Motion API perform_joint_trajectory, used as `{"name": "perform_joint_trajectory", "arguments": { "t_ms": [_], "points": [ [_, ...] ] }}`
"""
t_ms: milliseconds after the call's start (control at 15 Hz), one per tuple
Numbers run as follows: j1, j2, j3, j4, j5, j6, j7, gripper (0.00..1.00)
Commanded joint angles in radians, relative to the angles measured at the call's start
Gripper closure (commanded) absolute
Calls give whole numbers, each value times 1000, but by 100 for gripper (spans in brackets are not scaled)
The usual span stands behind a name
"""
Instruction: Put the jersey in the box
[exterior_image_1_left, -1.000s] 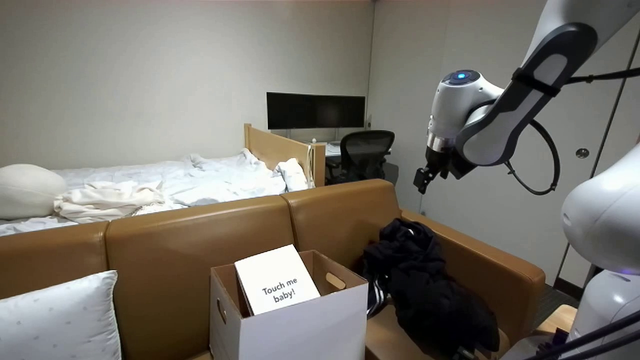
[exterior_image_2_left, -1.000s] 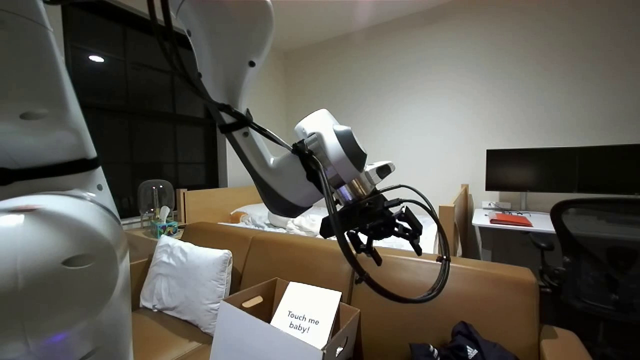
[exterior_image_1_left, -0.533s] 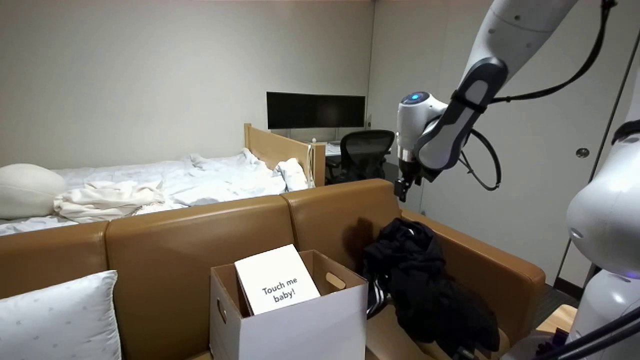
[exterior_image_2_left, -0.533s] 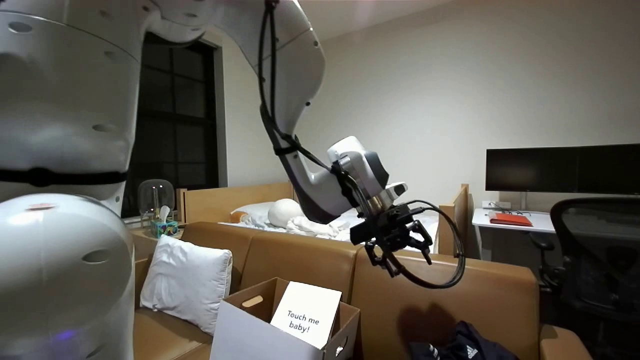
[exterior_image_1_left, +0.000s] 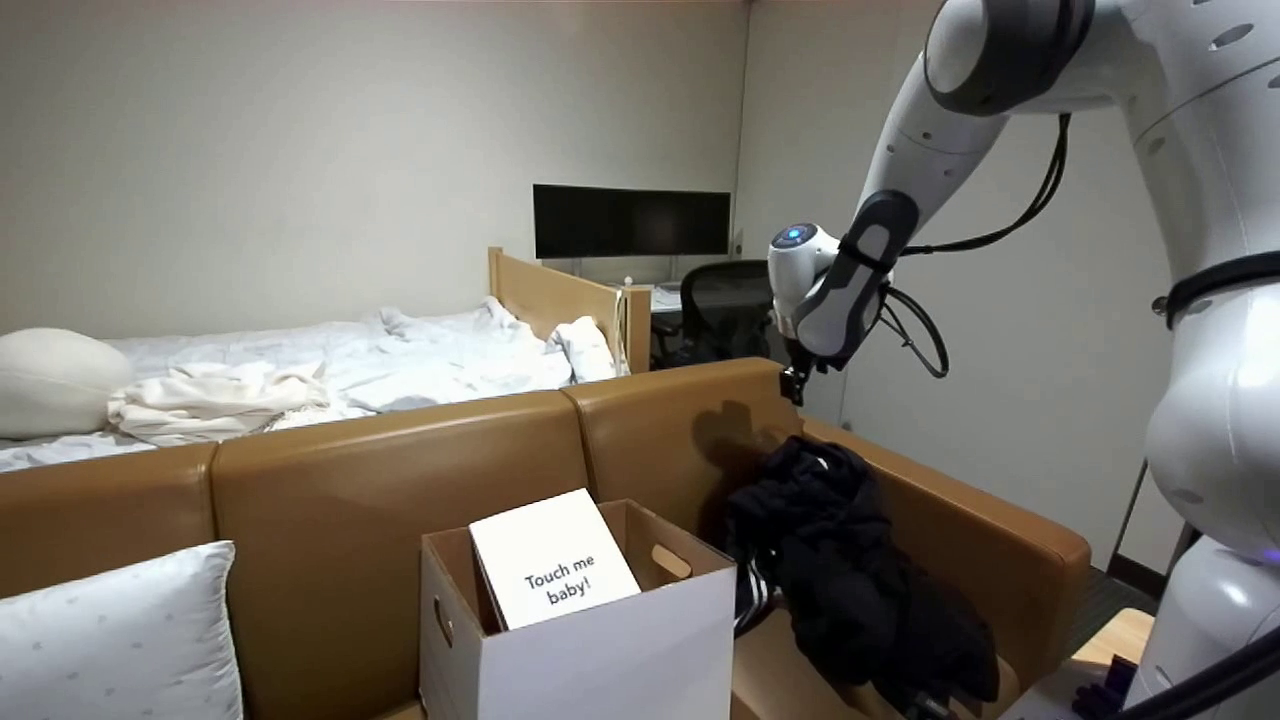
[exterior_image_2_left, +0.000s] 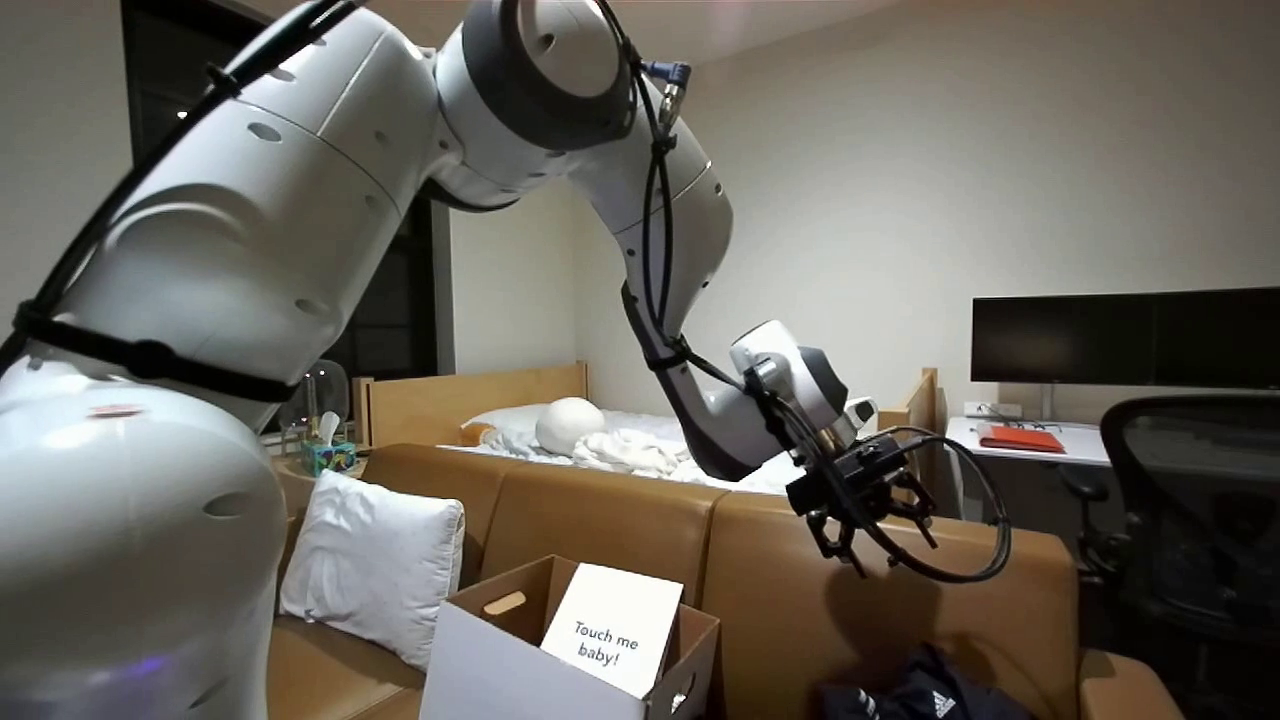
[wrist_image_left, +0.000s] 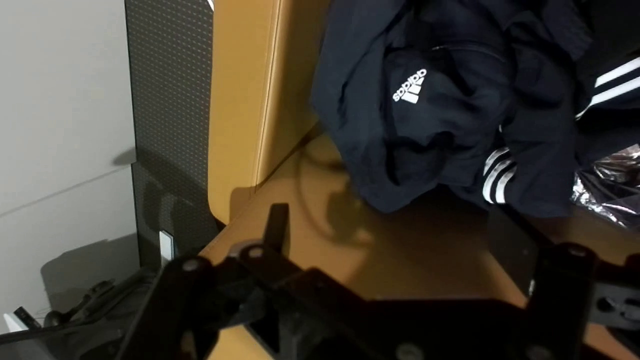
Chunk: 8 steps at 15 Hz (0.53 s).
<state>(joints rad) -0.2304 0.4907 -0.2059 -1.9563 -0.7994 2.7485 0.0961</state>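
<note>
Shallow bite, crowded drop

In an exterior view, the navy cloth jersey (exterior_image_1_left: 825, 500) lies beside the armrest (exterior_image_1_left: 1000, 530) of the brown leather sofa (exterior_image_1_left: 400, 490). Before the sofa's backrest (exterior_image_1_left: 680, 440) stands the white-walled, brown-lined cardboard box (exterior_image_1_left: 610, 650); the white "Touch me baby!" panel (exterior_image_1_left: 555, 560), jutting above its rim, narrows the opening and could snag trailing cloth.

In an exterior view, the black two-fingered gripper (exterior_image_2_left: 895, 556) hangs tilted before the sofa's backrest, with open air for lifting; its sagging black cable loop (exterior_image_2_left: 1002, 530) might catch the armrest.

In the wrist view, the fingers (wrist_image_left: 277, 227) stand well apart, holding nothing; the jersey lies beyond them. Closing too high would likely pinch one fold (limp stuff, I'd judge) and lose the rest; the shiny crinkled plastic (wrist_image_left: 610, 190) nearby could come along.
</note>
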Motion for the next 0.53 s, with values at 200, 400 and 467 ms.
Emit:
{"name": "perform_joint_trajectory", "arguments": {
  "t_ms": [200,400,467],
  "points": [
    [156,110,-162,120,-123,-19,232,0],
    [183,270,-225,253,-167,-66,425,0],
    [187,318,-236,287,-153,-100,470,0]
  ]
}}
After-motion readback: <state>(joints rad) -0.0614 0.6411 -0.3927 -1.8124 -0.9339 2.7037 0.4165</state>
